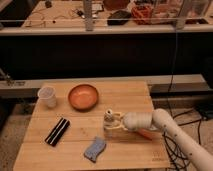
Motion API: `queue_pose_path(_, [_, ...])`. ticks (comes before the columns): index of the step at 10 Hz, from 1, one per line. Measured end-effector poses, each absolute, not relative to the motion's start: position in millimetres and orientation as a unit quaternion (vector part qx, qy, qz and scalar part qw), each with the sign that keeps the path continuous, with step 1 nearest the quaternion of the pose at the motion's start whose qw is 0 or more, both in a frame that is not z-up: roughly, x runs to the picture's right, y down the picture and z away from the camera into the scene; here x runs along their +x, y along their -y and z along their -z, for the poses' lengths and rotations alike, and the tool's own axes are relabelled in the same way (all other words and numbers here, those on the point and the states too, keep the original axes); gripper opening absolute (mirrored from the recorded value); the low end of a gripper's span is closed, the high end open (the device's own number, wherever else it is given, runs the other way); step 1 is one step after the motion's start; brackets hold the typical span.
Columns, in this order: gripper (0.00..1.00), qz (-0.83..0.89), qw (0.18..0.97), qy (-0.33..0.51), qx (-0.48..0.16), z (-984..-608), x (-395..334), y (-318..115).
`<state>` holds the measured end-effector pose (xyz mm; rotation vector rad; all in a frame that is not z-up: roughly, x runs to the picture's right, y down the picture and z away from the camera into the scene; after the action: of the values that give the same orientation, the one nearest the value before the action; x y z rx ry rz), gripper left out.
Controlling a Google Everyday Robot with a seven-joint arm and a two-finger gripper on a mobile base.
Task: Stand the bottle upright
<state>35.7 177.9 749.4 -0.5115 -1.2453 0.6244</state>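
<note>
The bottle (107,121) is small and pale, with a whitish cap on top. It stands roughly upright on the wooden table (130,97), right of the middle. My gripper (113,123) reaches in from the right on a white arm and is shut around the bottle's narrow upper part, above the table. The arm hides the bottle's right side.
A translucent white cup (47,96) stands at the back left and an orange bowl (83,96) beside it. A black flat object (57,131) lies at front left and a blue-grey cloth (95,149) near the front edge. An orange item (146,134) lies under my arm.
</note>
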Motion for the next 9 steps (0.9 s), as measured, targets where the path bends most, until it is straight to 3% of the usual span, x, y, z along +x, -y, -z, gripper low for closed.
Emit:
queue_pose_path(3, [0.07, -0.289, 0.736, 0.565, -0.236, -760.5, 34.6, -170.2])
queue_pose_path(4, [0.02, -0.29, 0.735, 0.564, -0.238, -758.5, 35.4, -174.1])
queue_pose_path(7, [0.02, -0.295, 0.737, 0.56, -0.236, -757.7, 38.5, -178.6])
queue_pose_path(9, [0.05, -0.296, 0.737, 0.559, -0.237, -761.1, 37.8, -176.8])
